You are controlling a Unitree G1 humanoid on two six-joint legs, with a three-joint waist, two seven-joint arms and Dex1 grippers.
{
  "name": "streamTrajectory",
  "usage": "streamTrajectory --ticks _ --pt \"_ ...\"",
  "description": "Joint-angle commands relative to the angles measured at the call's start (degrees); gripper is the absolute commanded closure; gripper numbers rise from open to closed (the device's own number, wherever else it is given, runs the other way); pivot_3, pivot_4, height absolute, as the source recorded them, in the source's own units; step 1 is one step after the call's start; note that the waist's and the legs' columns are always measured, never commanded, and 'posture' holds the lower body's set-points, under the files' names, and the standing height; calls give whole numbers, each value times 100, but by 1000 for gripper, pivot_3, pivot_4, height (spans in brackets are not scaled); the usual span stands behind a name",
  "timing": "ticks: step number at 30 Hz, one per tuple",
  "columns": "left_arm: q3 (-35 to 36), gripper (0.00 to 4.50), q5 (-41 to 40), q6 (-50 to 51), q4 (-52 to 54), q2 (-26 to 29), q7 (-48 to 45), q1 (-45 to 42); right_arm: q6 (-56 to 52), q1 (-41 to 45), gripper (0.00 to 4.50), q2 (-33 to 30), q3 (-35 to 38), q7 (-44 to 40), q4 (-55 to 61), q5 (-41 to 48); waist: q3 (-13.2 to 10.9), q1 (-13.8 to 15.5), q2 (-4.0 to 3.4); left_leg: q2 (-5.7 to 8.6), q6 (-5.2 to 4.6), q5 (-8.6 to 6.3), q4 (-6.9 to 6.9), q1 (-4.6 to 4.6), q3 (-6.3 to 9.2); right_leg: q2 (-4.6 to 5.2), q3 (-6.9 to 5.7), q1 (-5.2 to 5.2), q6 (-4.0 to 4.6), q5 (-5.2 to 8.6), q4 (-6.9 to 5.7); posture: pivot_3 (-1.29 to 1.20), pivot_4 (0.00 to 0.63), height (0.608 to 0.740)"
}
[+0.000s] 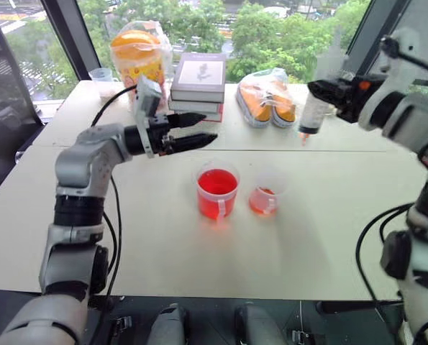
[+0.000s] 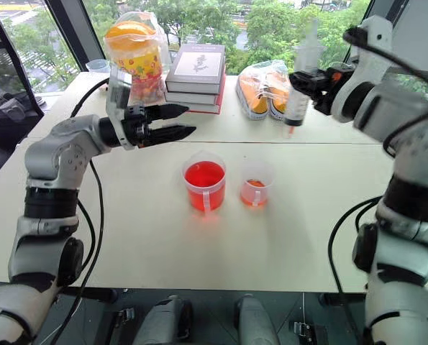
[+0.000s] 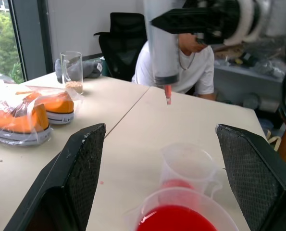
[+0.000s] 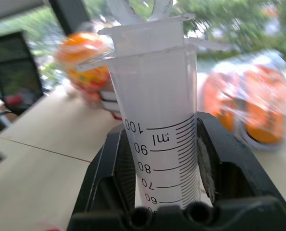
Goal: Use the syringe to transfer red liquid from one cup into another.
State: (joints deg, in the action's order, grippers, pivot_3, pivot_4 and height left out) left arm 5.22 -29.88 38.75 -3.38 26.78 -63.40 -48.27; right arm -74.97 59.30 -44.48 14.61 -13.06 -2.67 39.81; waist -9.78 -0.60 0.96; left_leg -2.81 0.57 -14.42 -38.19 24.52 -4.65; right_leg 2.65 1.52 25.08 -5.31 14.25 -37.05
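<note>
Right tool (image 4: 164, 192) clenches the syringe (image 4: 157, 120), its printed scale legible from the wrist; left tool (image 1: 199, 129) gapes.

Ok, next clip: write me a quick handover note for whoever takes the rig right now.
Left gripper: open, empty, level above the table behind the cups.
Right gripper: shut on the syringe, held upright in the air off to the right of the cups, red at its tip.
Big red cup and small cup stand side by side on the table; the small one holds a little red liquid.
Left to do: whether more transfers are needed cannot be told.
</note>
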Motion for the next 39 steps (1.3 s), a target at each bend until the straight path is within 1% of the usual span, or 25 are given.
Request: streamTrajectory --ticks 1,3,5,8,12,17,19,20,21,23,24,25,28,30,31,33,36,39 --pt "114 742 -380 220 643 34 216 116 -339 384 3126 -534 -1015 -533 -1188 -639 0 -8 0 1 0 0 1 0 0 0 1 0 0 0 1 0 150 740" --pt "143 742 -472 255 776 42 312 222 -215 595 3126 -676 -1565 -945 -1950 -987 0 -21 0 2 -1 -1 1 2 -2 -1 3 2 0 0 3 0 150 740" --pt "153 742 -559 289 947 64 410 367 -30 784 3126 -754 -2223 -1603 -2806 -1351 0 -53 -1 2 -1 -1 0 0 -2 -3 4 3 -1 0 -2 0 150 740" --pt "129 742 -633 327 1159 117 547 527 178 970 3126 -742 -2870 -2342 -3567 -1771 0 -57 -2 1 -1 -1 2 -1 -2 -9 6 5 -1 0 -4 0 150 740" --pt "158 742 -793 415 1387 171 714 671 260 1164 3126 -523 -3325 -2909 -4465 -2269 0 -50 -2 1 -1 0 2 1 -3 -9 7 9 -2 -1 -5 0 150 740" --pt "114 742 -849 394 1503 209 884 793 601 1207 3126 -183 -3493 -3299 -5077 -2757 0 -51 -2 1 -1 0 0 -1 -4 -9 7 7 -2 -1 -7 0 150 740" --pt "81 696 -848 391 1528 219 930 815 678 1214 2120 -61 -3417 -3319 -5290 -2886 0 -47 -2 1 0 0 0 -1 -4 -8 7 7 -2 -1 -7 0 150 740" --pt "73 696 -860 400 1539 229 950 820 712 1216 1849 -13 -3381 -3334 -5362 -2944 0 -45 -2 1 0 0 0 0 -4 -9 6 7 -2 -1 -7 0 150 740" --pt "68 696 -871 406 1544 238 964 822 742 1223 1370 24 -3351 -3354 -5422 -3002 0 -41 -2 1 0 0 0 0 -4 -9 6 7 -2 -1 -7 0 150 740" --pt "56 696 -890 417 1545 266 979 834 744 1243 213 59 -3262 -3403 -5469 -3061 0 -35 -2 1 0 0 0 0 -5 -8 6 7 -2 -1 -6 0 150 740" --pt "49 696 -899 423 1545 281 983 841 719 1249 92 55 -3207 -3425 -5447 -3074 0 -30 -2 1 0 0 0 0 -6 -8 6 7 -2 -1 -6 0 150 740" --pt "49 696 -916 439 1551 298 987 849 686 1251 92 35 -3164 -3458 -5398 -3083 0 -31 -2 1 0 0 0 0 -5 -8 6 7 -2 -1 -6 0 150 740" --pt "78 696 -989 496 1572 368 986 883 504 1250 92 -184 -2932 -3568 -4910 -3015 -1 -34 -3 1 0 0 0 0 -6 -8 6 7 -2 -1 -7 0 150 740" --pt "112 696 -1029 529 1588 442 968 919 458 1058 92 -463 -2840 -3674 -4083 -2970 -2 -30 -5 1 0 0 0 0 -6 -8 6 9 -2 -1 -9 0 150 740" --pt "132 696 -1051 544 1585 478 962 930 265 914 92 -614 -2639 -3747 -3473 -2786 -2 -27 -5 1 0 0 1 3 -5 -7 6 12 -2 -1 -9 0 150 740" --pt "170 696 -1102 595 1571 564 976 950 -86 384 92 -996 -2146 -3936 -1887 -2325 -2 -5 -5 1 0 -1 5 3 -2 -8 4 12 -2 -1 -7 0 150 740" --pt "129 696 -1050 580 1520 706 966 1002 -531 -500 92 -1318 -1303 -4016 -47 -1737 -1 -4 -4 0 0 -1 8 5 7 -9 -2 9 -2 0 -2 0 150 740" --pt "80 696 -980 578 1384 912 856 1130 -1095 -1421 92 -1185 -71 -3874 1770 -1213 -1 -3 -3 0 0 -1 4 -1 10 -8 -4 0 -2 0 -3 0 150 740"
